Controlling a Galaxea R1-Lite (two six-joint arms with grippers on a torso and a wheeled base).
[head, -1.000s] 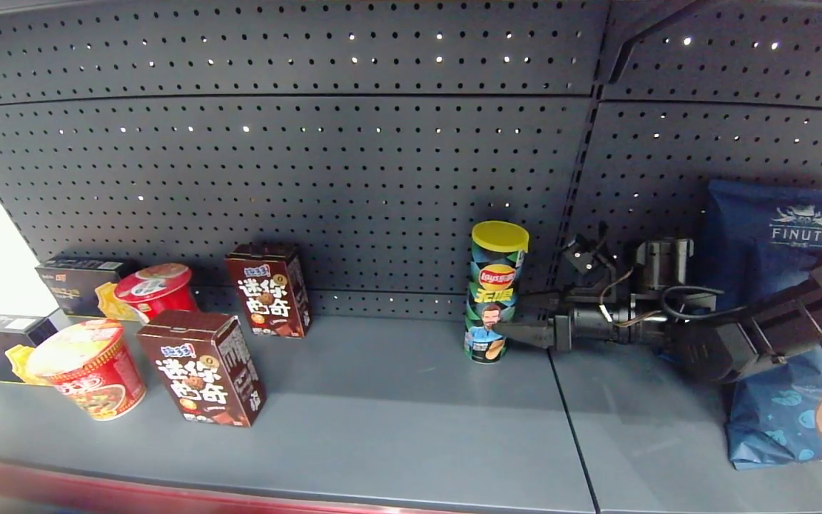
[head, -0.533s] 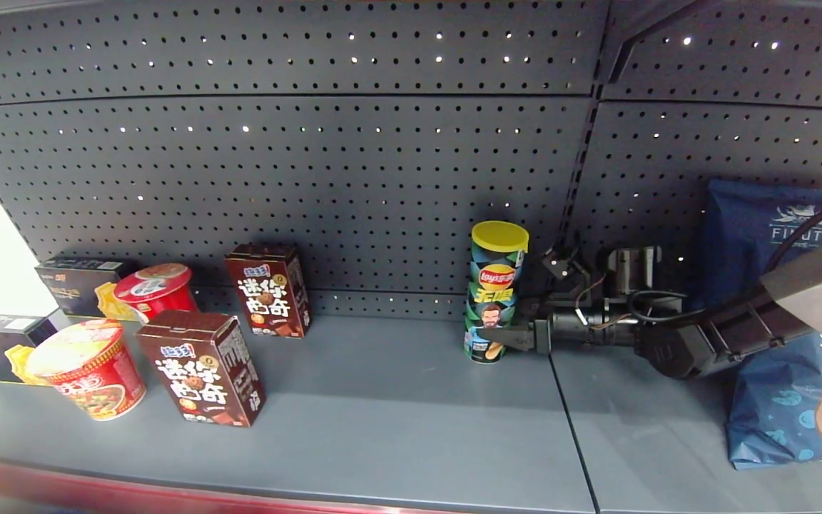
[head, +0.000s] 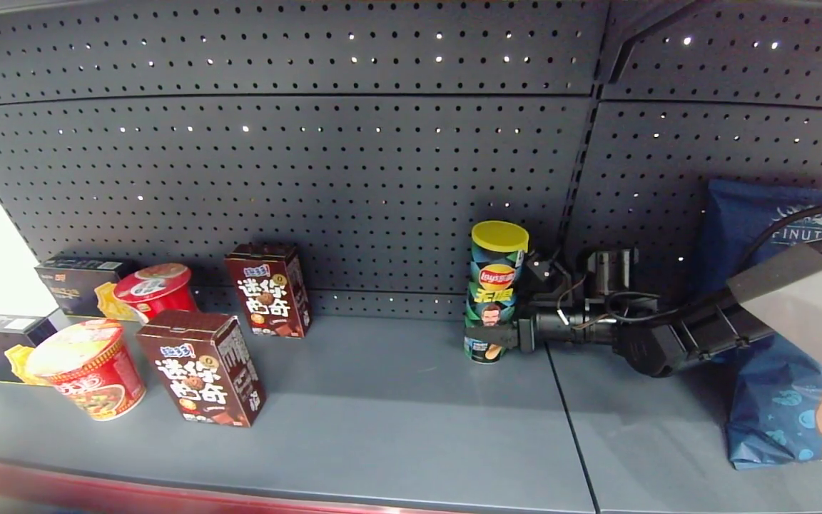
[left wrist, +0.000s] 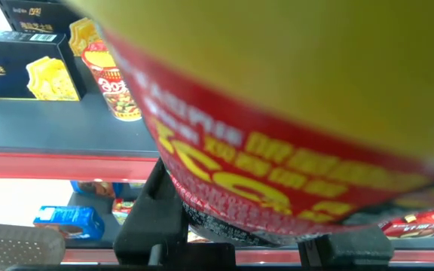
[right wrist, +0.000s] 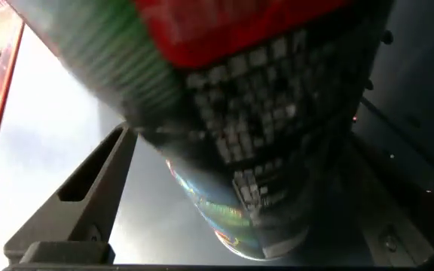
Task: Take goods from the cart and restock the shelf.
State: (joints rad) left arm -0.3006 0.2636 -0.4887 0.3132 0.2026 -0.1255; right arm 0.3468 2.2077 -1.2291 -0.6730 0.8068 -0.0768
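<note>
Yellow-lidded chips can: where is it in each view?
Head view: chips can upright at the back, right of centre, right gripper around its lower part.
Right wrist view: the can close up, between that gripper's fingers.
Left wrist view: faces a held noodle cup instead.
Shared landmark: grey shelf.

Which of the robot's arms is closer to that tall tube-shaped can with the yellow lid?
Right. The right gripper is at the tall yellow-lidded can's base; the left gripper is off the shelf, holding a red noodle cup.

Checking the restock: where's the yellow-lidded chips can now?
Head view: the chips can stands at the back of the shelf, right of centre by the panel seam, right hand at its lower half.
</note>
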